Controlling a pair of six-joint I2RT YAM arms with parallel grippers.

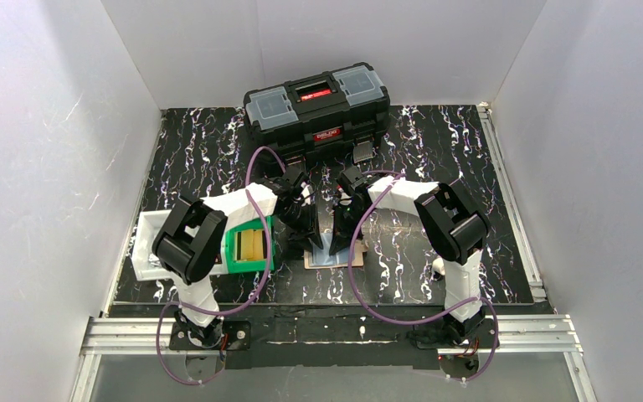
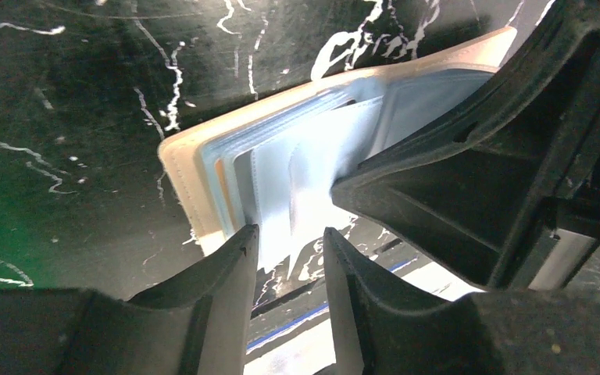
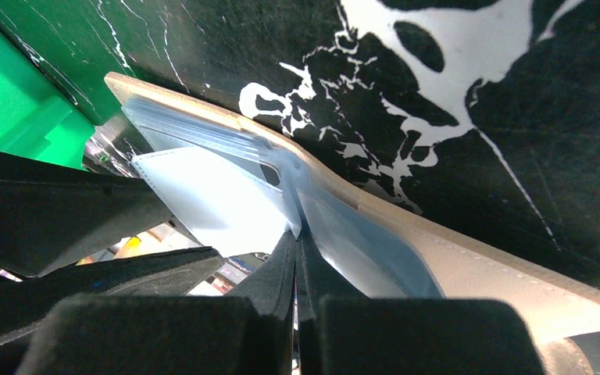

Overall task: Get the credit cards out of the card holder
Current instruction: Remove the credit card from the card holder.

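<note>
Tan and leather-like, the card holder point(image 2: 178, 166) is lying open on the black marbled table point(image 1: 209, 151), just in front of the two arm bases and roughly midway between them. Its inside is facing up, and pale blue translucent sleeves point(image 3: 211, 199) are fanning up from its fold. A thin orange edge point(image 2: 219, 178) is showing among the layers near the tan border. Which of the pale blue layers are cards and which are plain sleeves I cannot tell.

The left gripper point(image 2: 289, 238) is reaching in from the holder's left side. Its fingers point(image 2: 230, 262) are standing apart, with the edge of one lifted sleeve hanging in the gap between them and not squeezed.

The right gripper point(image 3: 297, 241) is coming in from the opposite side, its tips resting in the crease where the sleeves meet. Its fingers are pressing together with no gap showing. Whether a thin leaf is being caught between them I cannot tell. In the overhead view the two grippers are nearly meeting above the holder.

Just left of the holder a green bin point(image 1: 236, 251) is holding yellow-tan slabs point(image 1: 251, 244), and a white tray point(image 1: 142, 254) is sitting beyond it. A black toolbox point(image 1: 318, 113) is standing at the far edge of the table.
</note>
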